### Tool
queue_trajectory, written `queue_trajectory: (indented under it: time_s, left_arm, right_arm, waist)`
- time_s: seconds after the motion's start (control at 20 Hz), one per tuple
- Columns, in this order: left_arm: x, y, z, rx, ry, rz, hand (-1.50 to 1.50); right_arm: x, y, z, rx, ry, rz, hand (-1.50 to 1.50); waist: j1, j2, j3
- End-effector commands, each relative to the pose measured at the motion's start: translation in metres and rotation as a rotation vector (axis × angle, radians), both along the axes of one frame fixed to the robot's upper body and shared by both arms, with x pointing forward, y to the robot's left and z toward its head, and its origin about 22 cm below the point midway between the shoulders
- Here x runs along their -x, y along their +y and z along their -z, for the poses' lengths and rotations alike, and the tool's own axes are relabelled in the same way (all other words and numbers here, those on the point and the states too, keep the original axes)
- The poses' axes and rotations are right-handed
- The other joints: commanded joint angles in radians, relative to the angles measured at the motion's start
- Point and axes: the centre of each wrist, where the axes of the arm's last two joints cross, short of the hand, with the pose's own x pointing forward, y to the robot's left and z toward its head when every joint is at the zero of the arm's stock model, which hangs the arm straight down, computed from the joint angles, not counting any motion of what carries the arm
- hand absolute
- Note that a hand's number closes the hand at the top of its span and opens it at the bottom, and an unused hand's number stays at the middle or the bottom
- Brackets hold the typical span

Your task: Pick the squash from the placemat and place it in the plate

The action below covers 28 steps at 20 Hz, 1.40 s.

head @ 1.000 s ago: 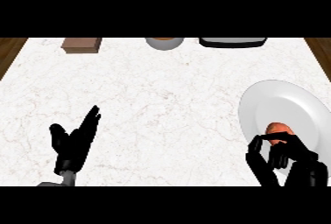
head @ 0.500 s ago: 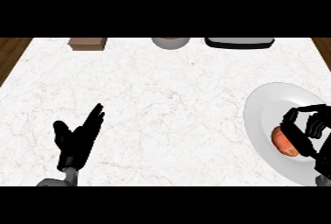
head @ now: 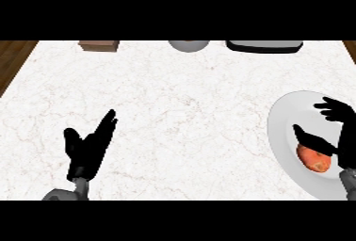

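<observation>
Now your right hand [head: 332, 136] hangs above the plate [head: 288, 117] with its fingers spread and straight, released and holding nothing. Just beneath its thumb the squash [head: 313, 159] lies on the white plate, near the plate's middle, orange with a paler patch on its skin. To my eye the placing looks done, so you would only need to lift away without nudging it. Should you regrip, I judge it stiff, smooth and fairly light, prone to rolling; take it across its widest middle, thumb opposing fingers. Your left hand [head: 87, 148] rests open on the desk [head: 181, 103] at lower left, fingers up.
</observation>
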Motion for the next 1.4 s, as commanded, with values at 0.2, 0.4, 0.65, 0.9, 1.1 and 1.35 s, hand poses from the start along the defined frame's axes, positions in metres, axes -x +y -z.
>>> queue_trajectory:
  time_s: [0.2, 0.4, 0.65, 0.9, 1.1, 1.35]
  left_arm:
    - [0.011, 0.005, 0.010, 0.008, 0.045, -0.039, 0.00]
    - [0.009, -0.001, 0.011, 0.007, 0.051, -0.056, 0.00]
    - [0.014, 0.024, 0.014, -0.005, 0.060, -0.055, 0.00]
    - [0.013, 0.010, 0.020, -0.006, 0.066, -0.052, 0.00]
    - [0.008, -0.004, 0.026, -0.002, 0.066, -0.065, 0.00]
    - [0.001, 0.009, 0.008, -0.004, 0.058, -0.069, 0.00]
  right_arm:
    - [-0.032, -0.019, 0.002, -0.199, -0.103, -0.194, -1.50]
    - [-0.035, -0.034, 0.014, -0.330, -0.278, -0.181, -1.50]
    - [-0.016, -0.110, 0.027, -0.475, -0.327, -0.155, -1.50]
    - [0.012, -0.155, 0.037, -0.593, -0.284, -0.267, -1.50]
    - [0.051, -0.189, 0.030, -0.612, -0.229, -0.386, -1.50]
    - [0.101, -0.226, 0.040, -0.599, -0.159, -0.443, -1.50]
  waist:
    - [-0.019, -0.006, -0.001]
    - [-0.045, -0.007, -0.002]
    - [-0.050, -0.011, -0.008]
    - [-0.056, -0.014, -0.010]
    - [-0.069, -0.017, -0.011]
    - [-0.062, -0.017, -0.010]
